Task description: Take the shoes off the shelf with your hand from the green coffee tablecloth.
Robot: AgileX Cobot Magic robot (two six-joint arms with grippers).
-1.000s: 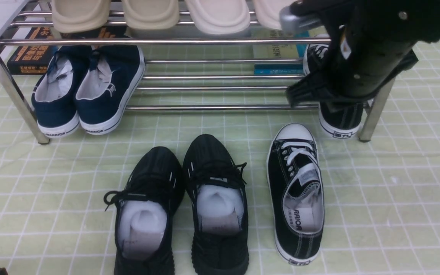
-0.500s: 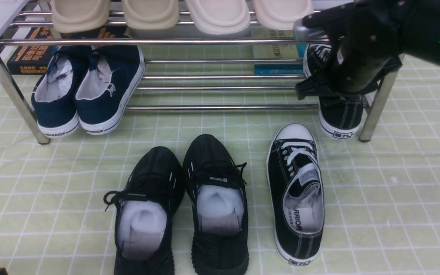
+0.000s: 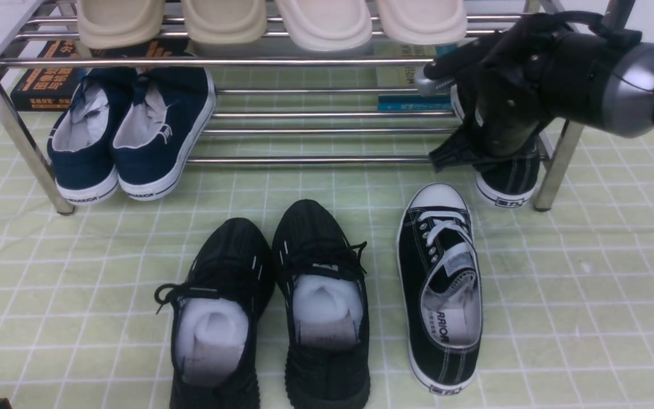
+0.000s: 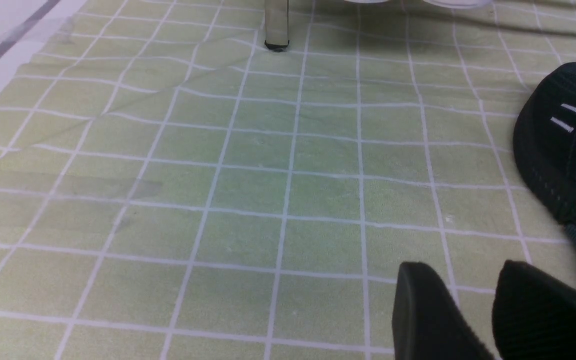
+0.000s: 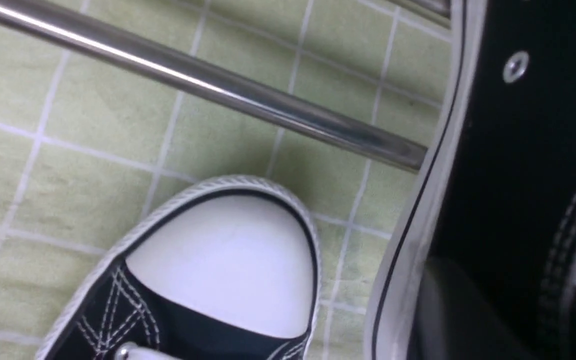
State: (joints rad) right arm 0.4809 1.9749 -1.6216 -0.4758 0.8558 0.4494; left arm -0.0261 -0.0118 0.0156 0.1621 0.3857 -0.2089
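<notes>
One black canvas shoe (image 3: 440,295) with a white toe cap lies on the green checked tablecloth (image 3: 588,284), toe toward the shelf (image 3: 315,160). Its mate (image 3: 507,182) sits on the lower tier at the right end, heel hanging out. My right gripper (image 3: 489,150) is down on that mate. In the right wrist view one of its fingers (image 5: 448,310) lies against the shoe's outer side and the jaws are closing on the side wall (image 5: 498,150). My left gripper (image 4: 463,267) hovers open over bare cloth, holding nothing.
A navy pair (image 3: 128,130) leans on the lower tier at the left. Black knit sneakers (image 3: 270,301) stand on the cloth mid-front. Beige slippers (image 3: 270,23) fill the top tier, and books (image 3: 43,79) lie behind. The shelf's right leg (image 3: 551,170) is just beside my right gripper.
My right arm has swung so its body reaches in from the right, and the gripper has dropped lower onto the shoe on the shelf. Neither shoe has shifted. The left gripper is still.
</notes>
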